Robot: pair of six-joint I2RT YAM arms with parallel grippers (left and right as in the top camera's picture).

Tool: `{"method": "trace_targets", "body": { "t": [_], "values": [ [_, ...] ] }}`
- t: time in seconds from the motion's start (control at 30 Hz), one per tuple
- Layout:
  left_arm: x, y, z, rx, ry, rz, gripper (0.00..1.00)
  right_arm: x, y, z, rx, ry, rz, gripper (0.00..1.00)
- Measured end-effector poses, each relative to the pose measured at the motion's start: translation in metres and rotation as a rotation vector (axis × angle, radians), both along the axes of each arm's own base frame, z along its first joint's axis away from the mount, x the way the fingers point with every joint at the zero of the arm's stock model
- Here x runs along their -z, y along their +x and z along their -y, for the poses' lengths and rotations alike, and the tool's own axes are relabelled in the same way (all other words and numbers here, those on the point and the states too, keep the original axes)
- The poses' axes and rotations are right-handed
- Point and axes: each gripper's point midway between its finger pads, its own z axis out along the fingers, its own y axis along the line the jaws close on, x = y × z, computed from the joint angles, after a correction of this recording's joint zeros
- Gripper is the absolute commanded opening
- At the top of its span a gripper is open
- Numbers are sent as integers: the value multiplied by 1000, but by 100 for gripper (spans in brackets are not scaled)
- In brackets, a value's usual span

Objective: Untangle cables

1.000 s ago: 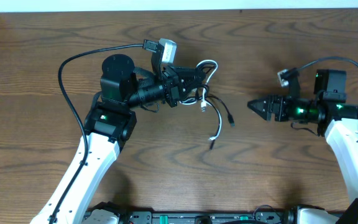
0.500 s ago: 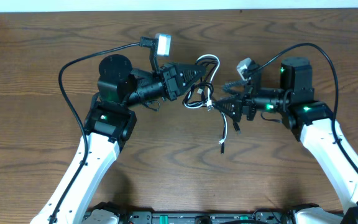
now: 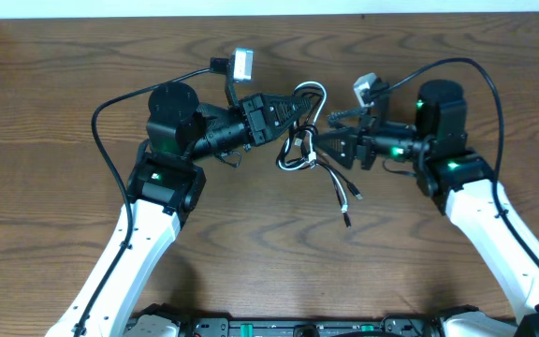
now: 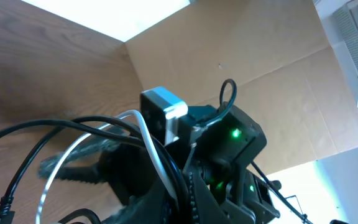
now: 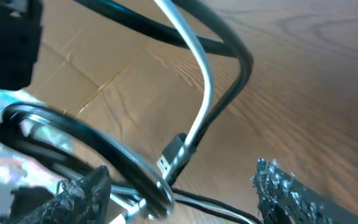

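Overhead: your left tool point(image 3: 299, 112), clamped on the cables point(image 3: 295, 154), presents the tangle at the middle of the worktop point(image 3: 251, 253); your right tool point(image 3: 328, 147), fingers apart, straddles a strand, apparently placed to draw one cord free.

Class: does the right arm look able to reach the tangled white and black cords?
Probably yes: the right gripper, fingers open, straddles the thin white and black cords, held by the left gripper; nothing intervenes.

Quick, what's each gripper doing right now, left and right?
Left gripper: shut on the tangled thin white and black cables.
Right gripper: open, fingers either side of those cables, not gripping.
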Motion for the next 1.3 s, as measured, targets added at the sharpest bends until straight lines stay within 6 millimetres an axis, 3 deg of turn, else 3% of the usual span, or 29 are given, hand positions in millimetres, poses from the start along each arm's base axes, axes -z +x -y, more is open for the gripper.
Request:
{"method": "trace_targets", "body": {
  "t": [0.23, 0.33, 0.43, 0.63, 0.8, 1.03, 1.3],
  "values": [
    [0, 3, -1, -17, -4, -13, 7, 10, 3, -19, 110, -29, -98, 66],
    [0, 4, -2, -27, -4, -14, 7, 19, 9, -19, 215, -47, -172, 57],
    [1, 5, -2, -34, -4, -16, 8, 33, 14, -16, 344, -73, -268, 50],
    [2, 8, -3, -51, -2, -18, 7, 67, 26, -9, 526, -108, -415, 49],
    [8, 13, -4, -71, 8, -40, 7, 95, 32, -12, 576, -127, -503, 49],
    [12, 19, -6, -100, 14, -49, 7, 102, 31, -13, 587, -131, -544, 43],
    [27, 42, -27, -230, 82, -17, 7, 121, 19, 12, 628, -223, -657, 40]
  ]
}}
